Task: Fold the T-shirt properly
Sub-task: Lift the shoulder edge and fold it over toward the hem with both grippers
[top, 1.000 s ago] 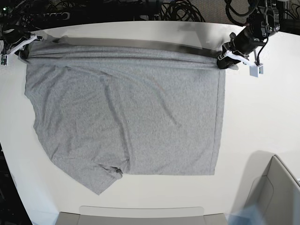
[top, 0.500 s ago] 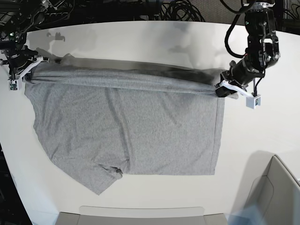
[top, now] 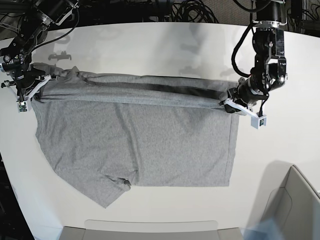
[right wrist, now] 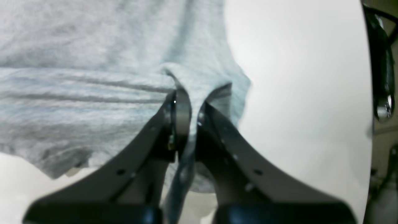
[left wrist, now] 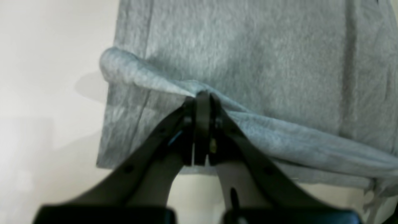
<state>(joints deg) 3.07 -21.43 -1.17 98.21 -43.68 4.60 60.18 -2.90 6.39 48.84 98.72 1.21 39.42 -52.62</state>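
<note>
The heather-grey T-shirt (top: 135, 140) lies plain side up on the white table, its far edge lifted into a taut fold stretched between my two grippers. My left gripper (top: 229, 106) is shut on the fold's right end; in the left wrist view (left wrist: 202, 96) its tips pinch a ridge of the T-shirt (left wrist: 248, 62). My right gripper (top: 34, 89) is shut on the fold's left end; in the right wrist view (right wrist: 189, 102) the T-shirt (right wrist: 93, 62) is bunched between the fingers. No lettering shows.
The white table (top: 280, 140) carries the shirt. A grey bin (top: 295, 210) stands at the front right and a grey tray edge (top: 150, 227) at the front. Black cables (top: 190, 10) lie behind the table's far edge.
Both grippers have carried the lifted far edge of the shirt toward the front, over the shirt's body. The fold line now lies further forward than a second ago.
</note>
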